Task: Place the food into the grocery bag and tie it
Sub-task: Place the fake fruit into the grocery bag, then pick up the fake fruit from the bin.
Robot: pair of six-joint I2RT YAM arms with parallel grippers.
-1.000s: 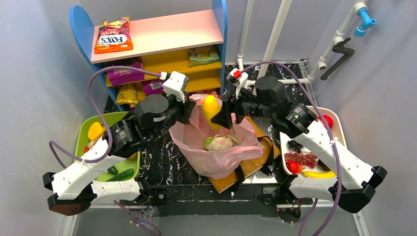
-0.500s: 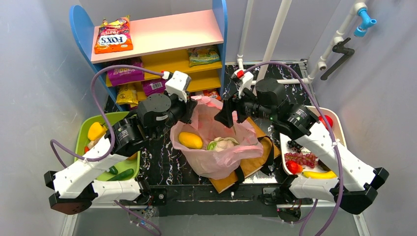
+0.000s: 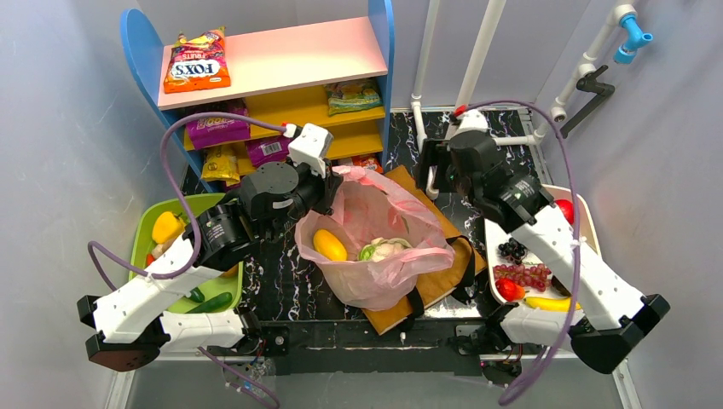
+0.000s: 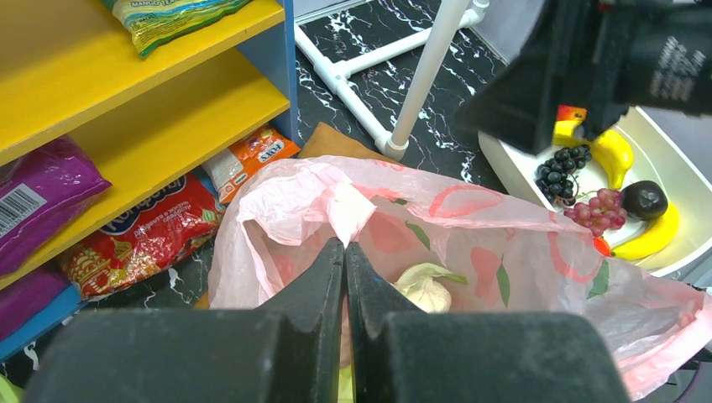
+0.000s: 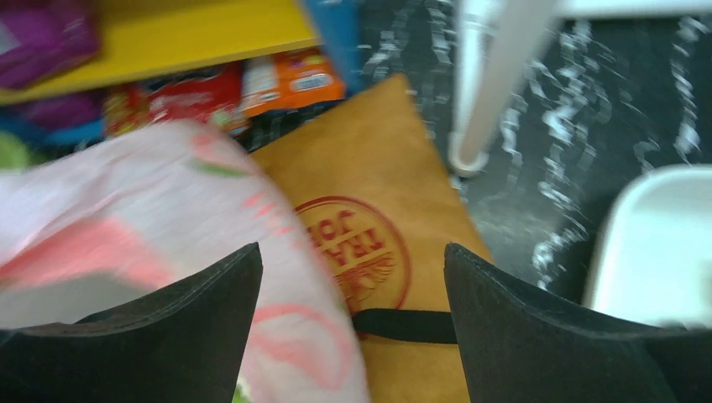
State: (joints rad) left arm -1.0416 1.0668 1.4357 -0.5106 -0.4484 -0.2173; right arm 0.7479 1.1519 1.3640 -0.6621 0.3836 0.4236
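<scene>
Pinching the far rim of the pink grocery bag (image 3: 375,285) with the left gripper (image 4: 345,245), jaws pressed tight on the thin plastic. Spread wide and gripping nothing, the right gripper (image 5: 353,260) above the brown paper bag (image 5: 369,210), beside the pink rim. Inside the bag: yellow-orange fruit (image 3: 329,244) beside green-and-white vegetable (image 3: 384,250). In the white tray (image 4: 663,143) at right: dark grapes (image 3: 511,250).
</scene>
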